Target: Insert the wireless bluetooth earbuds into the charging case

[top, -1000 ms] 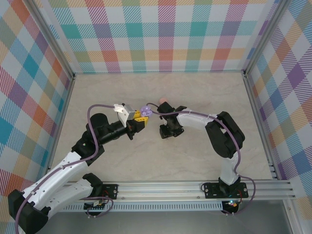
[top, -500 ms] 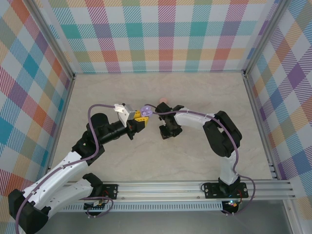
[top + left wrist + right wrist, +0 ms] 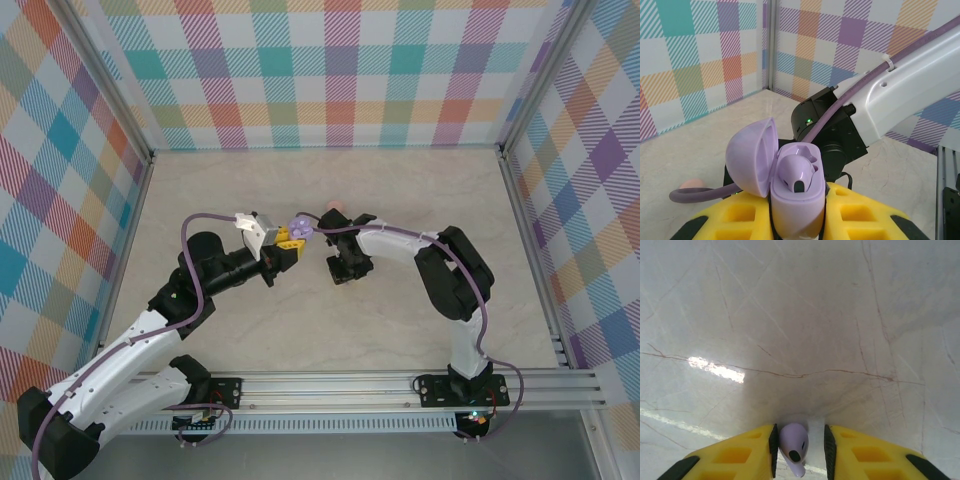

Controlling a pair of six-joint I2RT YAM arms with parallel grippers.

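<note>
Purple earbud [image 3: 793,440] lies on the pale marbled table [image 3: 800,315], mid-table, between the yellow fingers of my right gripper [image 3: 799,441]. Its jaws stand narrowly spread around it, with a sliver of gap on one side, so it is not pinched yet. I would close softly and squarely on the rounded head so the slick shell does not squirt out, then lift straight up. Its long axis runs along the fingers, head pointing away from the wrist and dark-tipped stem toward it, slightly slanted. Just to the left, my left gripper [image 3: 286,240] is clamped on the case [image 3: 795,200]. The case is upright, its lid [image 3: 752,155] swung open, and one bud [image 3: 796,172] is already seated. I would match stem to socket.
</note>
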